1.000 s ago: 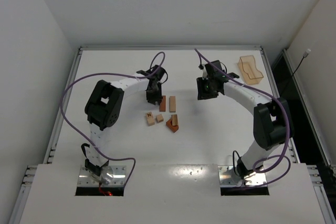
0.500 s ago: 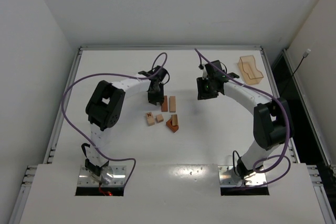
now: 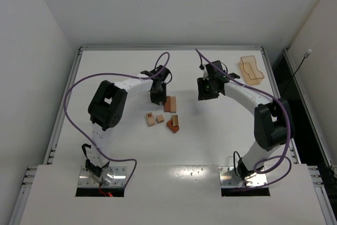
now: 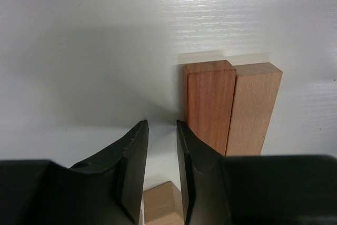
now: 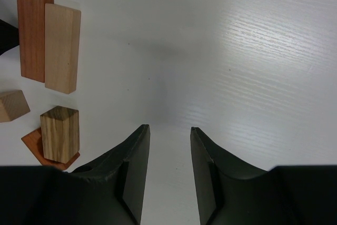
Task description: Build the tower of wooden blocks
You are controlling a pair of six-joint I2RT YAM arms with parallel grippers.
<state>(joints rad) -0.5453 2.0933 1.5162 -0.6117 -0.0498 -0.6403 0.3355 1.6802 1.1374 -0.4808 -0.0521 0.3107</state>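
Observation:
A reddish bar (image 4: 210, 104) and a tan bar (image 4: 255, 109) lie side by side, touching, at mid-table (image 3: 169, 104). My left gripper (image 4: 161, 122) sits just left of the reddish bar, its right finger against the bar's side. Its jaws are shut to a narrow slit with nothing in it. A small tan cube (image 4: 163, 204) shows below the jaws. Two small tan blocks (image 3: 155, 119) lie nearer the front. A grained block (image 5: 59, 133) stands on a flat orange piece (image 5: 34, 140). My right gripper (image 5: 169, 127) hangs open and empty over bare table, right of the blocks.
A translucent orange tray (image 3: 251, 70) stands at the back right corner. Purple cables loop over both arms. The table's raised metal rim (image 3: 168, 48) runs along the far and side edges.
My left gripper moved right and slid the reddish bar up against the tan bar; they were apart before. The right arm has stayed put.

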